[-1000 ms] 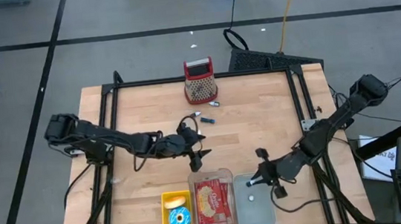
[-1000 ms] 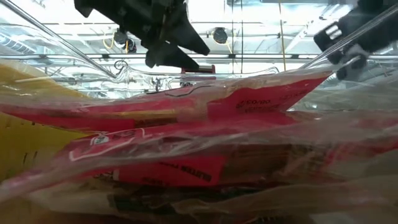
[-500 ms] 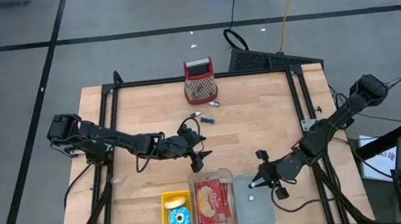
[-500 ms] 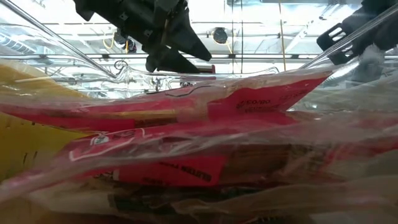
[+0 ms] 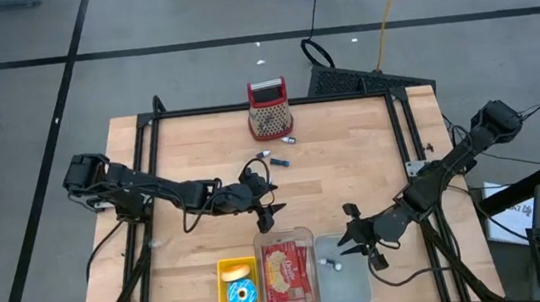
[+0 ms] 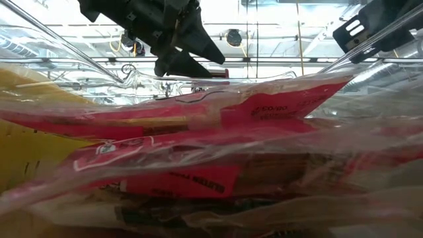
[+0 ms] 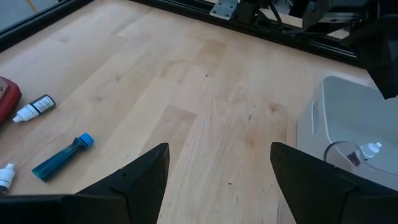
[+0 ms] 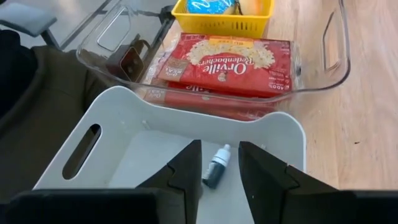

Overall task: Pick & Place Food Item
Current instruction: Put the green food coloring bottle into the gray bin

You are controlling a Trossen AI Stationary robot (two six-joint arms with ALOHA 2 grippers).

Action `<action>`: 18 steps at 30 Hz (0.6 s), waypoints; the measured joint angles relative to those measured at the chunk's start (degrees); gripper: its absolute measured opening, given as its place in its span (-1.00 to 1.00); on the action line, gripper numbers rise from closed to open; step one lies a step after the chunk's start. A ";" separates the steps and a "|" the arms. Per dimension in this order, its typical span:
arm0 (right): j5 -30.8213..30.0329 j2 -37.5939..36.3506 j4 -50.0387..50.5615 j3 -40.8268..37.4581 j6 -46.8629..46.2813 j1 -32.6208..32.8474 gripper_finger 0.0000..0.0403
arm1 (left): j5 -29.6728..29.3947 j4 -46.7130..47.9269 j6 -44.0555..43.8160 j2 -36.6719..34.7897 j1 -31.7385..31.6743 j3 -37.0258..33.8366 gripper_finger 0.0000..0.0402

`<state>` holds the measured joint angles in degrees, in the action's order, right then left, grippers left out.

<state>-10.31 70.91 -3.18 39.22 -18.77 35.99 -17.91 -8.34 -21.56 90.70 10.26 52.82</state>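
Hovering over the white bin, the right gripper has its fingers slightly parted and holds nothing; the small dropper bottle lies on the bin floor just below them. Just beyond stands a clear tub with red popcorn boxes, then a yellow basket. The left gripper waits wide open and empty above bare table, with a blue tube and another small bottle off to its side.
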 joint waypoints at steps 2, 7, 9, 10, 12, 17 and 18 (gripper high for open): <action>0.02 0.00 0.02 0.00 0.14 0.00 -0.53 | 0.00 -0.02 0.02 0.00 0.00 0.00 0.41; 0.00 -1.16 0.00 0.00 0.37 -0.29 -0.53 | -0.13 0.09 0.03 0.00 -0.01 0.00 0.41; -0.03 -2.27 0.00 0.00 0.97 -0.68 -0.53 | -0.20 0.19 0.02 0.00 -0.04 0.00 0.41; -0.06 -2.96 -0.06 0.00 1.56 -0.85 -0.53 | -0.39 0.41 -0.03 0.00 -0.10 0.00 0.41; -0.07 -4.40 -0.04 0.00 2.42 -1.23 -0.54 | -1.65 1.40 -0.40 0.00 -0.31 0.02 0.41; -0.15 -7.87 -0.09 0.00 3.41 -2.22 -0.56 | -5.70 6.80 -6.92 0.02 -2.00 0.02 0.41; -0.15 -8.31 -0.07 0.00 3.43 -2.38 -0.56 | -6.05 8.10 -8.70 0.02 -2.54 0.02 0.41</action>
<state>-10.46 62.60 -3.25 39.22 -15.34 33.61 -23.96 -0.24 -30.26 90.72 7.72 52.84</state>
